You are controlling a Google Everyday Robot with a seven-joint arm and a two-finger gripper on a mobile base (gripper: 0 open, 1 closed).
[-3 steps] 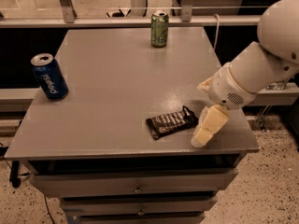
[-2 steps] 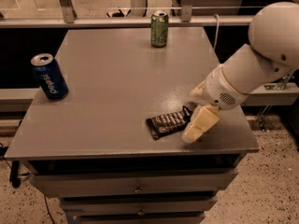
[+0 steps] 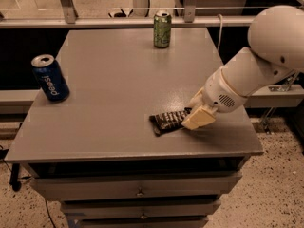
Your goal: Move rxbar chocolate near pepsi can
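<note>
The rxbar chocolate [image 3: 167, 121] lies flat near the front right of the grey table [image 3: 118, 75], its right end under my gripper. My gripper [image 3: 195, 114] is down at that right end, its pale fingers [image 3: 199, 118] on either side of the wrapper. The pepsi can [image 3: 50, 78] stands upright at the table's left edge, far from the bar and the gripper.
A green can [image 3: 162, 29] stands at the back middle of the table. Drawers [image 3: 137, 189] sit below the front edge. A rail and glass partition run behind the table. My white arm [image 3: 266, 61] reaches in from the right.
My gripper has moved left and slightly back, from beside the bar's right end onto it. The bar has shifted slightly back; both cans have stayed put.
</note>
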